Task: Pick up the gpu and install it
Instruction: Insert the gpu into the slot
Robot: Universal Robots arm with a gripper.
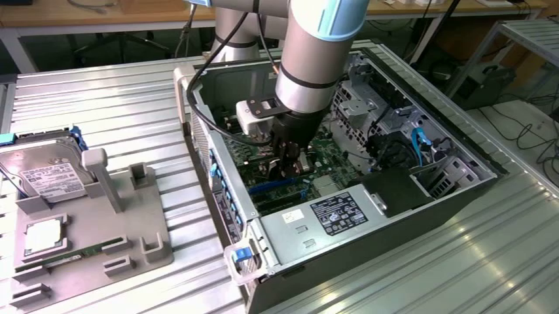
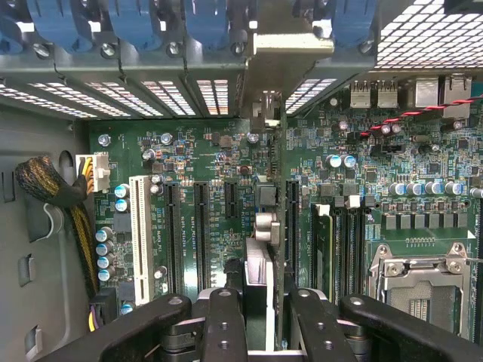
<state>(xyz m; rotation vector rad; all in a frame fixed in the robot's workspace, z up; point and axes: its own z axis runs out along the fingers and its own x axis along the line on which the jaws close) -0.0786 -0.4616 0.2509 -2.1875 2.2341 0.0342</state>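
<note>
Claw: your black two-fingered claw [image 1: 284, 171] is down inside the open grey computer tower case [image 1: 454, 196], just above the green motherboard [image 2: 211, 173]; in the wrist view its black fingers [image 2: 226, 324] are pressed in on a thin card seen edge-on between them, so it is pinching the gpu

Gpu: the thin flat black expansion card with a pale silver bracket strip, the gpu [image 2: 259, 286], stands upright in the claw's grip and runs straight out ahead of the fingers; its silver bracket end [image 2: 266, 113] reaches the rear slot wall of the case; you cannot tell from here whether its lower edge is seated in a slot or only resting over it

Slots beside the claw: a long white expansion slot [image 2: 139, 234] and dark slots [image 2: 201, 234] lie to one side of the held card; black RAM slots [image 2: 339, 249] and the silver CPU socket frame [image 2: 423, 283] lie to the other

Arm: the grey Universal Robots arm with a pale blue ring [image 1: 319, 59] comes down steeply into the case from above the claw

Away from the claw: well apart, outside the case toward the exterior view's left, a grey parts holder [image 1: 131, 242] sits on the ribbed metal desk [image 1: 105, 104]; it carries a silver hard drive with a white label [image 1: 44, 170] and a narrow green RAM stick [image 1: 74, 255]

Near the claw in the case: the grey power supply box with a black label [image 1: 336, 219] lies just beside it, toward the case's rear corner
</note>
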